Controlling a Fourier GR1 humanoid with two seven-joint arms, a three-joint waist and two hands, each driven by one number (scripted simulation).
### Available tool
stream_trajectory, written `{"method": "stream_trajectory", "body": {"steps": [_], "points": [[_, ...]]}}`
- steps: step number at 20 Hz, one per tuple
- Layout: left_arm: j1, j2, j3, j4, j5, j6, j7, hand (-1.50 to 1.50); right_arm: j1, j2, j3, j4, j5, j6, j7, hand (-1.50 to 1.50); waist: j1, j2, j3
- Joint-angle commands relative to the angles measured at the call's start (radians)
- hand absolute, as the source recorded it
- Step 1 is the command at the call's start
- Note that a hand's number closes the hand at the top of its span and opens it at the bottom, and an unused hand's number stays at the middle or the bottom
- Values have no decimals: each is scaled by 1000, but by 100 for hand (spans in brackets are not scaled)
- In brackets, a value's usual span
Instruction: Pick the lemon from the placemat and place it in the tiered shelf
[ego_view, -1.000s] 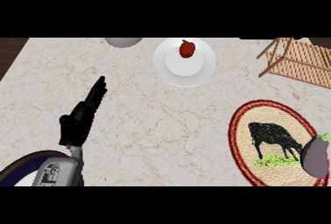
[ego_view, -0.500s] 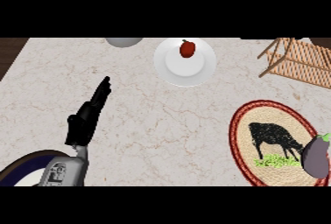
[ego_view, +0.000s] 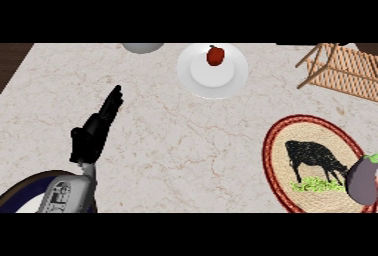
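One arm in | left hand flat-fingered, holding nothing, resting well left of mat | eggplant over mat's right edge, right hand out of view, grip cannot tell | lemon unseen | judged light, firm, waxy, rolls; grasp across its middle | shelf beyond.

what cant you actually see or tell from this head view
- Lemon: not visible on the placemat; a purple eggplant covers the mat's right edge.
- Right hand: hidden or cut off by the right edge.
- Tiered shelf: cropped by the right edge.
- Grey object at the top: cropped.
- Red item on the plate: too small to identify.
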Motion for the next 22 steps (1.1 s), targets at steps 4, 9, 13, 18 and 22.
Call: {"method": "stream_trajectory", "body": {"steps": [4, 9, 13, 18, 22], "points": [[-3, -16, -18, 16, -9, -1, -7, 0, -50, -35, 38, 284, 51, -171, -260, 150, 10, 5, 0], [19, -38, -51, -47, -37, 24, 12, 0, -120, 4, -24, 435, 14, -308, -272, 150, 16, 4, 1], [-29, -20, -10, 10, -14, 14, 21, 0, -127, 57, -127, 394, -162, -324, -363, 150, 1, 2, 1], [17, -27, -28, 10, -27, 14, -15, 0, -139, -26, -186, 602, -237, -327, -573, 150, 8, 5, 1], [-1, 9, -12, -63, 8, -32, 50, 0, -222, -56, -184, 739, -220, -386, -611, 150, 28, 9, 2]]}}
